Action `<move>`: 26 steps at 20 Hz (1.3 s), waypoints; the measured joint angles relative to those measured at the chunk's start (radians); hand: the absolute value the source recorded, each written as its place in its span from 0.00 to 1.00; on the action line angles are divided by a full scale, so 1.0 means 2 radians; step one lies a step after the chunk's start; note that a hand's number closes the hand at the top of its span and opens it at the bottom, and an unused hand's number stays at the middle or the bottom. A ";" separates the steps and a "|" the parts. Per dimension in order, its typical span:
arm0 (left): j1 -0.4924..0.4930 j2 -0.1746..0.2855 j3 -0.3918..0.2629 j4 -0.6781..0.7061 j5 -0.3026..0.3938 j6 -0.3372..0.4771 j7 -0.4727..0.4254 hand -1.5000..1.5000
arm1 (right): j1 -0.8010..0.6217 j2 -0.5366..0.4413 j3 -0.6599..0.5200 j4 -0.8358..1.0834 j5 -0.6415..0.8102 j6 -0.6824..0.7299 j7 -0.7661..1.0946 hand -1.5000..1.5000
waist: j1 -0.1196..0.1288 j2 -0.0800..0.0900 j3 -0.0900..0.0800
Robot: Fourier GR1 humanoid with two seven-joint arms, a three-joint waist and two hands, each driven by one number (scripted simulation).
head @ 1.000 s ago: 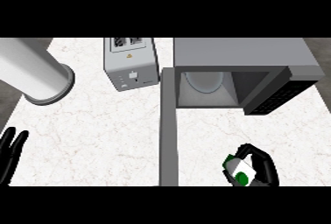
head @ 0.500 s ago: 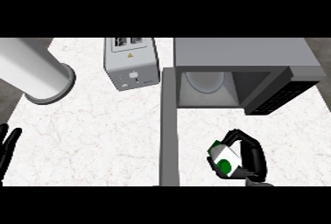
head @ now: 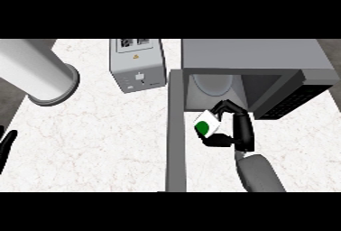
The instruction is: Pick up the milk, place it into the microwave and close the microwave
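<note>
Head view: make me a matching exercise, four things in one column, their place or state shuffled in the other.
1 milk
2 microwave
3 toaster
4 left hand

A open, at the view's left edge
B door open
C held by the right hand
D at the counter's back, left of the microwave

Pairs: 1-C, 2-B, 3-D, 4-A

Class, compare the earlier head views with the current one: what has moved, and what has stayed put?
The right hand, already curled round the milk, has carried it up the view from the counter's near edge to just before the open microwave. The left hand remains at the left edge; toaster and grey cylinder are unchanged.
</note>
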 measured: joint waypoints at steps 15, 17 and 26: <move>-0.008 0.003 0.007 0.020 0.010 -0.026 -0.008 0.00 | -0.270 -0.069 -0.117 0.324 0.031 -0.067 0.007 1.00 | 0.018 0.008 0.001; -0.017 0.006 0.007 0.021 0.010 -0.023 -0.003 0.00 | -0.291 -0.075 -0.128 0.353 0.033 -0.091 0.005 1.00 | 0.021 0.010 0.001; -0.020 0.001 -0.007 0.023 -0.015 -0.025 -0.007 0.00 | -0.350 -0.100 -0.122 0.444 0.084 -0.195 -0.008 0.00 | 0.037 0.016 0.001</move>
